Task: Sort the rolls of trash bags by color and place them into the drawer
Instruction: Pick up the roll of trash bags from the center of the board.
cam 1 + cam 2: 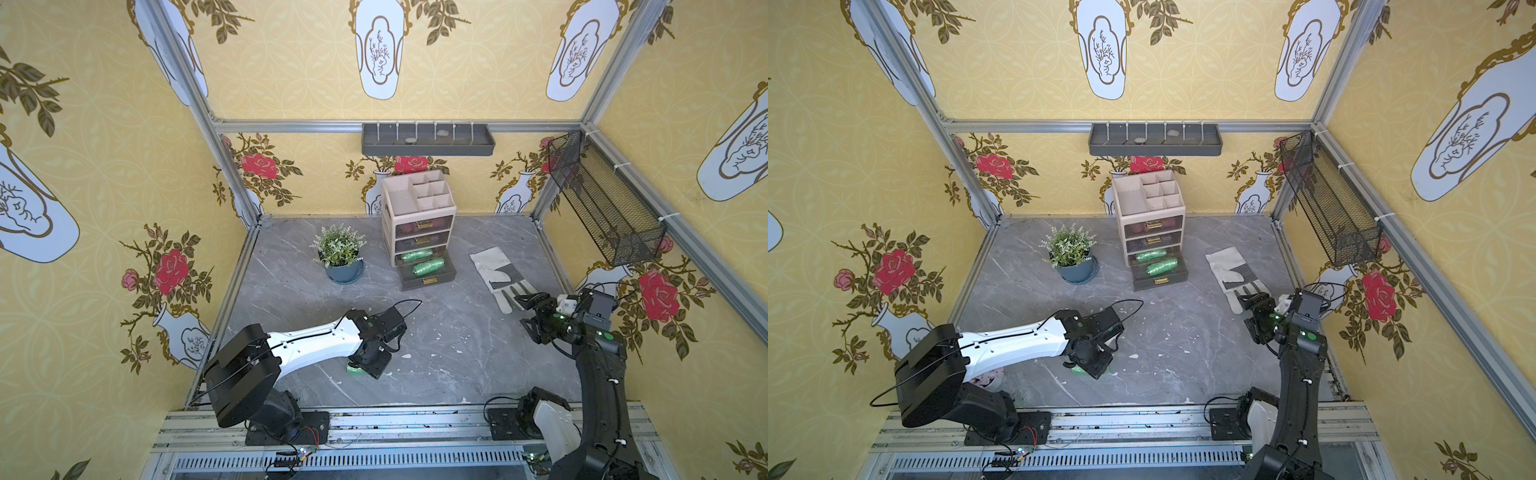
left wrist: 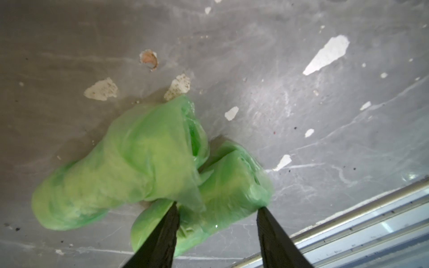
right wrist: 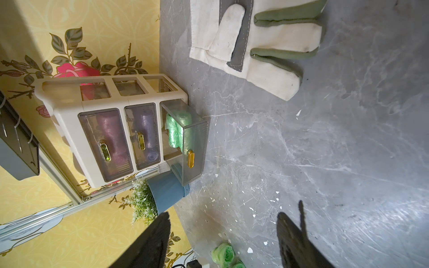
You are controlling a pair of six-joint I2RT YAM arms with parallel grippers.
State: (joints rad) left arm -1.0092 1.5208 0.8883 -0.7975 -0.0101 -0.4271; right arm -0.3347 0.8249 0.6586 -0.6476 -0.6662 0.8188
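Observation:
Two green rolls of trash bags lie side by side on the grey table near its front edge. My left gripper points down with its jaws open astride one of them, which rests on the table. From above, a green edge peeks out under that gripper. The beige drawer unit stands at the back. Its bottom drawer is pulled out and holds two green rolls. The shut drawers show pink and lilac rolls. My right gripper hovers open and empty.
A potted plant stands left of the drawer unit. A work glove lies to its right, just beyond my right gripper. A wire basket hangs on the right wall. A lilac-pink thing is half hidden under the left arm.

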